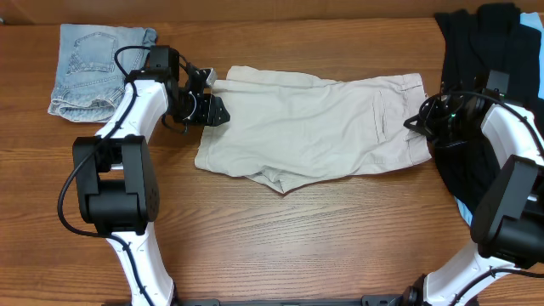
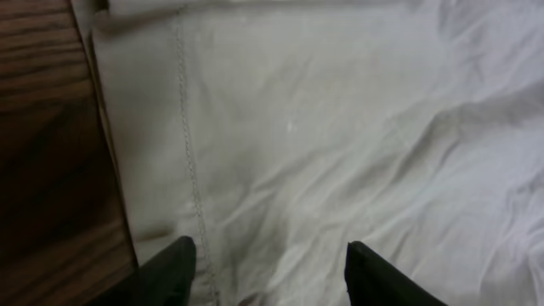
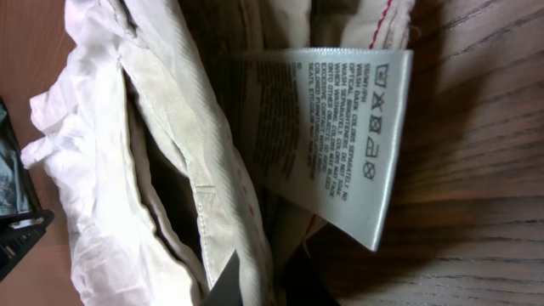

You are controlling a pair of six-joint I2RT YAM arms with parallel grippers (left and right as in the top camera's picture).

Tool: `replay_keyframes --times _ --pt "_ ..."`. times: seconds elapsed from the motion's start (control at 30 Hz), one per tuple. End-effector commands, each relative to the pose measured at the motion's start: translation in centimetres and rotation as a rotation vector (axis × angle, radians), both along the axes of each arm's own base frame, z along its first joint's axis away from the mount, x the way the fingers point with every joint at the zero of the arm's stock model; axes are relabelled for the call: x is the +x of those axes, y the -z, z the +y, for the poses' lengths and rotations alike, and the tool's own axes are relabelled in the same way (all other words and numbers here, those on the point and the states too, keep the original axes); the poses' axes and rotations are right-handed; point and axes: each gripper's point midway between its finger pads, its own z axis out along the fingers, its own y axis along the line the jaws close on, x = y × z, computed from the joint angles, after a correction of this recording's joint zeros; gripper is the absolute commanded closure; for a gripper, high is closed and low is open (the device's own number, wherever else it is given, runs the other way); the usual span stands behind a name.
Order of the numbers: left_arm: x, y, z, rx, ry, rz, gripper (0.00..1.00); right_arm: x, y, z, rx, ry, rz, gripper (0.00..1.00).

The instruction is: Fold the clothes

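1. One pair of beige shorts (image 1: pixel 314 123) lies spread flat across the middle of the wooden table (image 1: pixel 280 246), waistband towards the right, leg openings towards the left, with soft wrinkles over the cloth
2. One white care label (image 3: pixel 340 136) printed with washing symbols shows inside the waistband in the right wrist view, lying partly over bare wood
3. One line of stitched seam (image 2: pixel 191 170) runs down the cloth near its left edge in the left wrist view, just beside the table surface
4. Two robot arms, white with black joints, reach in from the near edge, one on each side of the shorts
5. The left gripper (image 2: pixel 272 272) sits at the left end of the shorts, its two dark fingers spread wide with plain cloth showing between them and nothing clasped
6. The right gripper (image 3: pixel 259 285) sits at the waistband end; only its fingertips show at the bottom of its own view, drawn narrow, with a fold of the beige waistband pinched between them
7. One pair of faded denim shorts (image 1: pixel 93 68) lies folded at the far left corner, apart from the beige pair, partly behind the left arm
8. A heap of black garments (image 1: pixel 489 51) covers the far right corner, close behind the right arm; how many pieces cannot be told
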Motion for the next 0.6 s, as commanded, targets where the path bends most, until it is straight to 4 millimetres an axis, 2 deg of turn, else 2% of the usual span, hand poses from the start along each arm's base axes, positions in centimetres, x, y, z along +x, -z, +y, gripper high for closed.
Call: replay_keyframes --times 0.0,0.13,0.23,0.47,0.57 --pt "0.0 -0.8 -0.3 0.005 -0.01 -0.013 0.51 1.0 -2.1 -0.1 -0.021 -0.009 -0.066 0.96" --pt "0.1 -0.6 -0.3 0.005 -0.023 -0.011 0.83 0.9 -1.8 -0.3 -0.043 -0.002 -0.053 0.96" --pt "0.4 0.1 0.5 0.038 -0.099 0.006 0.94 0.6 -1.2 -0.4 -0.095 0.014 -0.014 0.96" --pt "0.1 1.2 0.1 0.025 -0.131 0.021 0.96 0.7 -1.5 -0.2 -0.098 0.019 -0.009 0.96" --pt "0.1 1.3 -0.4 0.023 -0.118 0.016 0.96 0.6 -2.0 -0.9 -0.138 0.031 0.008 0.96"
